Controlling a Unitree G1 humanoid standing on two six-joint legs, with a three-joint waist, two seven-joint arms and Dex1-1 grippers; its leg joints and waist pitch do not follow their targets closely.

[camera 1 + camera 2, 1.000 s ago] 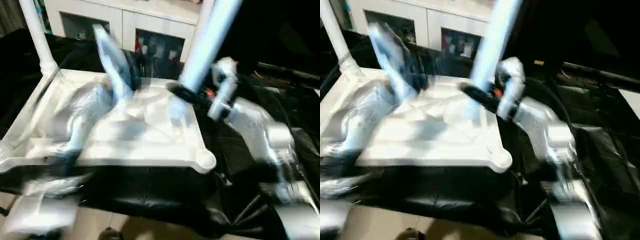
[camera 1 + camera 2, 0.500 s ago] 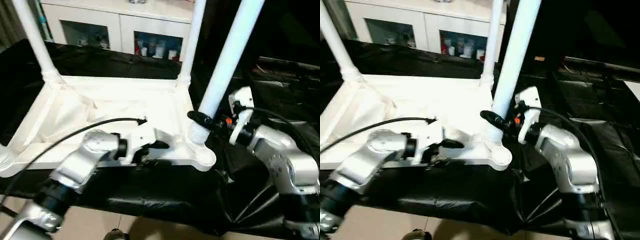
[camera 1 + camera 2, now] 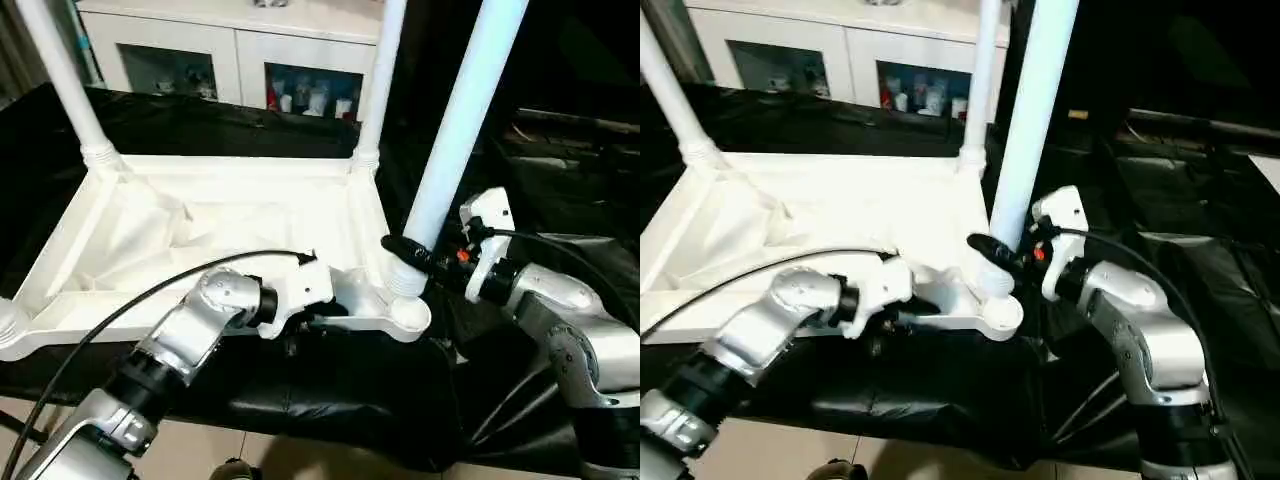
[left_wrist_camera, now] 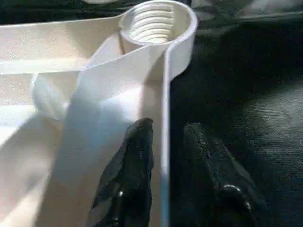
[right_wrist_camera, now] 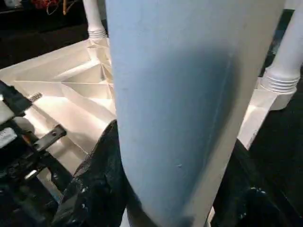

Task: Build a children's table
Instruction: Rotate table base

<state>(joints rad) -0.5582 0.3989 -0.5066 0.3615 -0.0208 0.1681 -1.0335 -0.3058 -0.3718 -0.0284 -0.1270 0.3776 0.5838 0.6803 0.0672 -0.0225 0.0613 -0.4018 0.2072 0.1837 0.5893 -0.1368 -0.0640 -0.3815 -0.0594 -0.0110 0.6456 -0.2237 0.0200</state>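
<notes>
A white cabinet [image 3: 240, 40] with glass-fronted doors stands along the far wall, small colourful items [image 3: 305, 98] visible behind one pane. Crinkled black sheeting [image 3: 350, 390] drapes the worktop in front of it, and pale flooring [image 3: 250, 455] shows below its near edge.

Silver metal forearms [image 3: 190, 335], white wrist housings [image 3: 487, 215], black rubbery fingers [image 4: 130, 184], thin black cables [image 3: 150, 290], small orange mark [image 3: 461, 255]

the two eye views look forward and down from the head, sharing the table top [image 3: 200, 215]. the left wrist view sits close on its rim, the right wrist view against the leg [image 5: 189, 104] at 3 o'clock.
</notes>
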